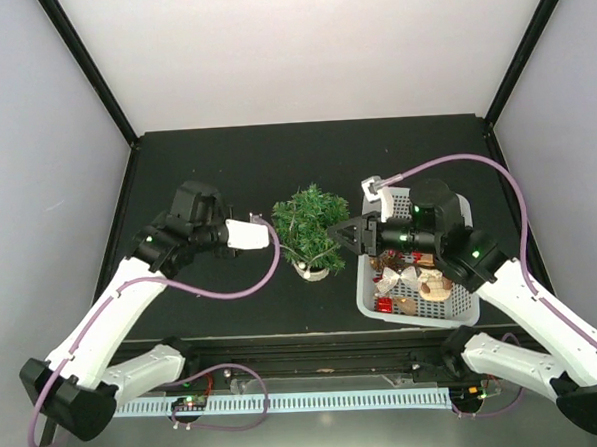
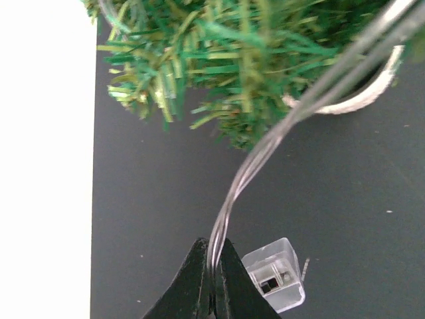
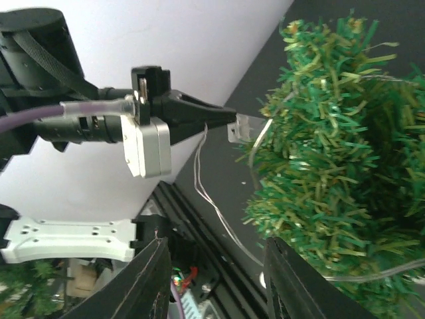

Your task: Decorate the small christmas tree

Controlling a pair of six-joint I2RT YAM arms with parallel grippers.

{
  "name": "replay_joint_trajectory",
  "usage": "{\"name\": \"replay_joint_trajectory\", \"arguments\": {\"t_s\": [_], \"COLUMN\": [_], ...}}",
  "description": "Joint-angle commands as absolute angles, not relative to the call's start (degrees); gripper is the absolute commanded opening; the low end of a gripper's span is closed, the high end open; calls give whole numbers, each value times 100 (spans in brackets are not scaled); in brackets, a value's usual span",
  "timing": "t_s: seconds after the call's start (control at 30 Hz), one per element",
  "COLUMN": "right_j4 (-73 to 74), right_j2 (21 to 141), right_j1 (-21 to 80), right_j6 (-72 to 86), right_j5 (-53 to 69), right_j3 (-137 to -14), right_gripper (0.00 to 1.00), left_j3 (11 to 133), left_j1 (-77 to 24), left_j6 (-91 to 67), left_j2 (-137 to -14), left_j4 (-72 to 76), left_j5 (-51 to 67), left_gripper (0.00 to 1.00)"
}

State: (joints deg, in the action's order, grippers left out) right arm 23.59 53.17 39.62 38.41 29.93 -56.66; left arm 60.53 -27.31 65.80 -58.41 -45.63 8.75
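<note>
Table [image 1: 225,167]: one, black; the tree stands at its middle.
Basket [image 1: 366,298]: one, white lattice, just right of the tree. The ornaments [image 1: 412,278] inside are heaped red and gold, too jumbled for us to count.
Small christmas tree [image 1: 311,221]: one, between the two grippers. We judge it light and top-heavy, with soft bristly branches that give under a push, so a tug on anything draped over it could tip it.
Right gripper [image 3: 216,251]: one, jaws part open and holding nothing, just beside the foliage.
Left gripper [image 2: 214,251]: one, tips pinched together on the wire.
Pot [image 2: 362,100]: one, cream and rigid. We would steady the tree here rather than by its branches.
Clear plastic box [image 2: 275,274]: one, up off the table just beside the left tips.
Wire [image 2: 265,143]: one thin silvery run of paired strands leading up into the branches. We expect it to be springy and slippery, best held pinched near the tree.
</note>
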Motion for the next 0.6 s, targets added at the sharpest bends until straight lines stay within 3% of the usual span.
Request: {"name": "replay_joint_trajectory", "arguments": {"t_s": [0.0, 0.33, 0.57], "right_j4": [3125, 2950, 2431], "right_j2": [5479, 5252, 5353], "right_j1": [4055, 5257, 5429], "right_j6": [3253, 3386, 3533], "right_j5": [2461, 1848, 1563], "right_j3": [-6053, -4865, -4230], "right_gripper": [41, 34, 31], "left_j3": [6425, 6783, 6862], "left_j1": [-2600, -2324, -2312], "left_j6": [6697, 6603, 6516], "left_j2": [-6135, -6645, -6710], "left_j4": [-3962, -3715, -3625], "left_j5": [771, 866, 984], "left_gripper": [2, 2, 2]}}
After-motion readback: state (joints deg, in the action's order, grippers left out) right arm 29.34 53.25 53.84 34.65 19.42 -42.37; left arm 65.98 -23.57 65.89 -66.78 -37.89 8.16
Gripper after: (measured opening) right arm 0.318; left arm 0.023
